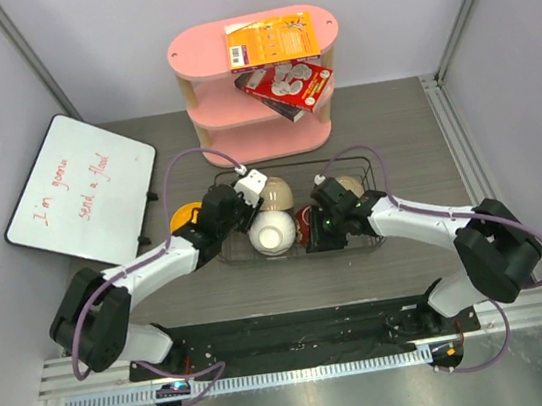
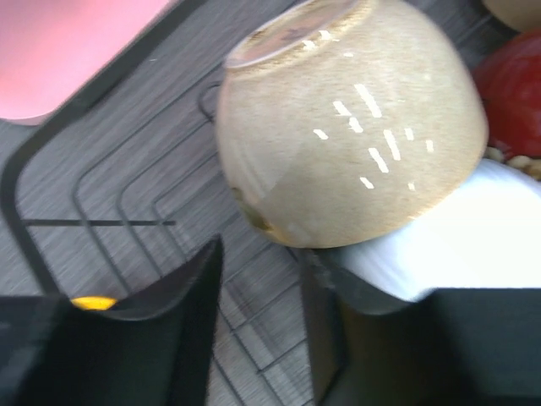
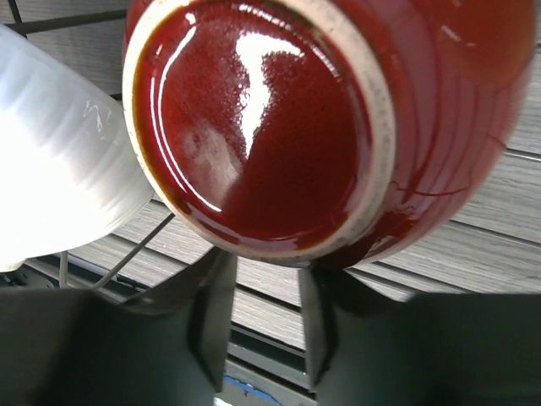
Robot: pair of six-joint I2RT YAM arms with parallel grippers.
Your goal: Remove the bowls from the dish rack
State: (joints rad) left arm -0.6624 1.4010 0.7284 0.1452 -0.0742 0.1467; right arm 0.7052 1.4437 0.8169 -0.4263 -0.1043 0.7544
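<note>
The black wire dish rack (image 1: 377, 163) holds a beige bowl (image 1: 276, 195), a white bowl (image 1: 273, 231), a dark red bowl (image 1: 306, 226) and a tan bowl (image 1: 352, 187). A yellow-orange bowl (image 1: 184, 217) sits on the table just left of the rack. My left gripper (image 1: 237, 210) reaches in at the rack's left end. Its jaws (image 2: 262, 254) stand apart over the wire floor, just below the beige bowl (image 2: 347, 127), with nothing between them. My right gripper (image 1: 324, 224) is at the dark red bowl. Its jaws (image 3: 266, 266) are apart right under that bowl's foot (image 3: 254, 127), gripping nothing.
A pink three-tier shelf (image 1: 199, 46) with an orange box (image 1: 271, 39) and a red box (image 1: 287, 88) stands behind the rack. A whiteboard (image 1: 82, 189) lies at the left. The white bowl (image 3: 59, 169) crowds the dark red one.
</note>
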